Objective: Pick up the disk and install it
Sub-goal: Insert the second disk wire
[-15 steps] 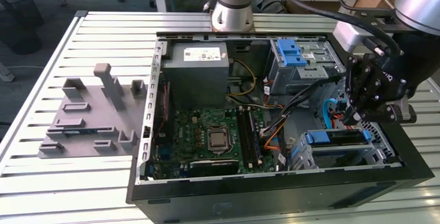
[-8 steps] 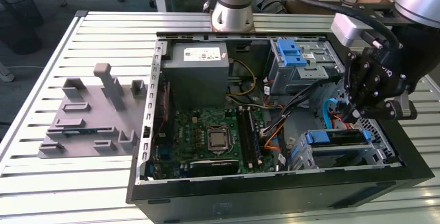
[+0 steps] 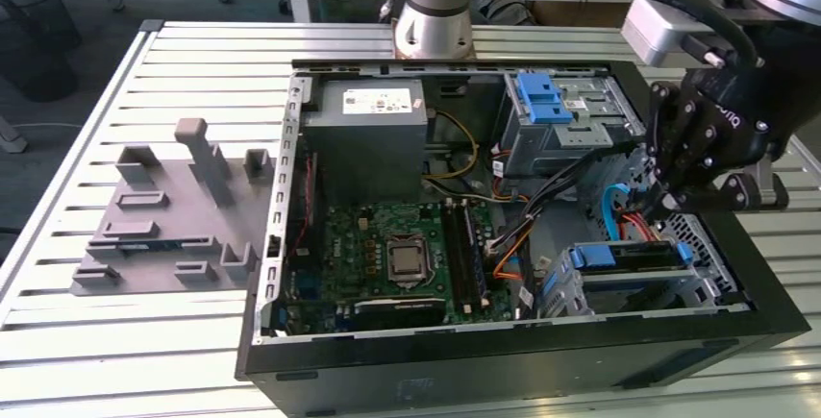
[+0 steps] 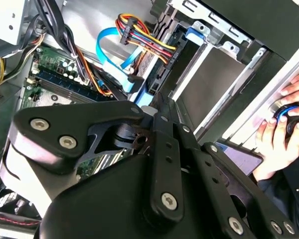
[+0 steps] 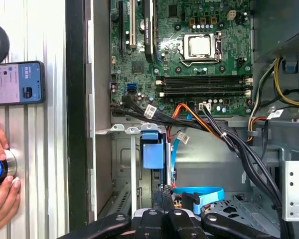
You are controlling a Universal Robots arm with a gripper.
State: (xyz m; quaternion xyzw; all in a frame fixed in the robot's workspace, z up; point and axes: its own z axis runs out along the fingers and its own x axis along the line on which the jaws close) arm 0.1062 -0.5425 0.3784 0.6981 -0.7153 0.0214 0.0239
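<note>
Fingers [image 5: 161, 199] of the gripper [image 3: 662, 209]: pressed together, nothing visible between them, poised over the computer case's [image 3: 513, 365] drive corner. Exterior view, left to right:
- grey moulded fixture [image 3: 161, 226] on the slatted counter [image 3: 77, 331]
- power-supply box [image 3: 372, 135]
- motherboard [image 3: 391, 255]
- upper cage with blue latch [image 3: 545, 101]
- disk [image 3: 625, 257], blue-railed, seated in the lower drive cage [image 3: 641, 293] just below the gripper

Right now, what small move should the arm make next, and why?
I'd lower the gripper a little, slowly, toward the disk. It seems to hang just above the blue-railed disk sitting in the drive cage, and a blue cable lies close beside it.
</note>
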